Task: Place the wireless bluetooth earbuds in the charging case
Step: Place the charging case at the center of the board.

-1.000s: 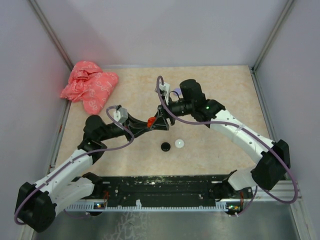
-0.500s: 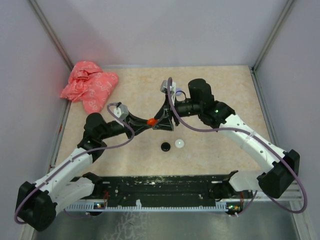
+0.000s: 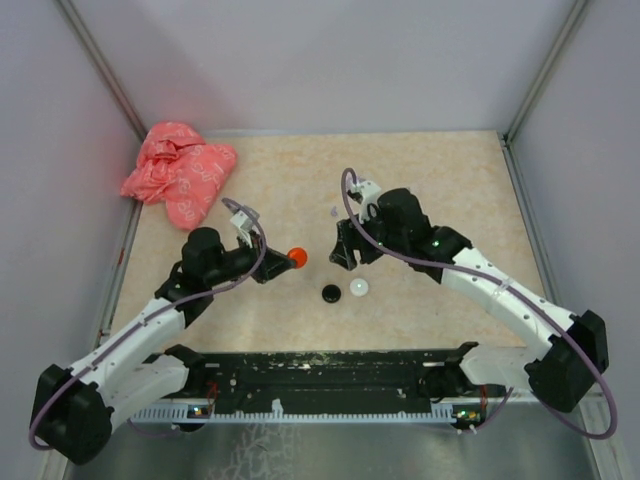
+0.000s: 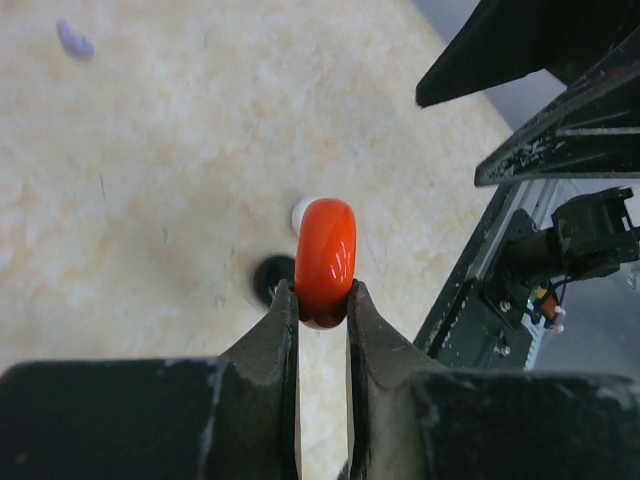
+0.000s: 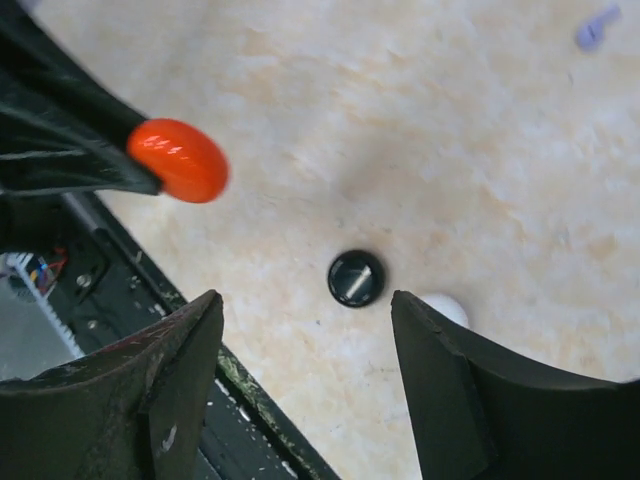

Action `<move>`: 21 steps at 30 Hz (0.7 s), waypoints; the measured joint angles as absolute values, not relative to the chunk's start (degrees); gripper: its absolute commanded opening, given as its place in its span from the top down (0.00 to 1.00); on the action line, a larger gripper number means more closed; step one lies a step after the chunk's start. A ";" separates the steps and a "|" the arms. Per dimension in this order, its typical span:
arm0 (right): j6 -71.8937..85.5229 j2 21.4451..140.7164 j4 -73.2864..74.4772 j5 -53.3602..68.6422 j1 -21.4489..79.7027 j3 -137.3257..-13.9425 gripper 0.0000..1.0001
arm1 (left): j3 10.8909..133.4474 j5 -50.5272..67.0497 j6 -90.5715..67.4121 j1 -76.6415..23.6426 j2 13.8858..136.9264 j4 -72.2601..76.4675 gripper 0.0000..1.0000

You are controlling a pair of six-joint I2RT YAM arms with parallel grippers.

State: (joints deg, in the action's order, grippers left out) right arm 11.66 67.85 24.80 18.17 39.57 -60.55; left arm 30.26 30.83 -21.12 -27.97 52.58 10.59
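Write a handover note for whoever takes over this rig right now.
Left gripper: shut on the orange-red round case, held edge-on above the table.
Right gripper: open and empty, above the table near the black disc and white disc, which lie side by side.
Lilac earbud: loose on the table farther back, nothing touching it.
Done: cannot tell; the orange-red round case looks closed.
Left: at least the lilac earbud needs a case; a lilac case is partly in view at the back of the table.
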 measured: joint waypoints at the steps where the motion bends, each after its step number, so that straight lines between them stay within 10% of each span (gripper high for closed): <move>1: 13.54 67.83 25.04 15.29 39.57 -59.02 0.20 | 29.54 30.22 -22.55 -27.97 52.60 9.10 1.00; 21: 22.15 47.16 14.48 -0.49 39.55 -34.28 0.10 | 19.62 24.80 -37.69 -34.24 68.45 12.16 0.83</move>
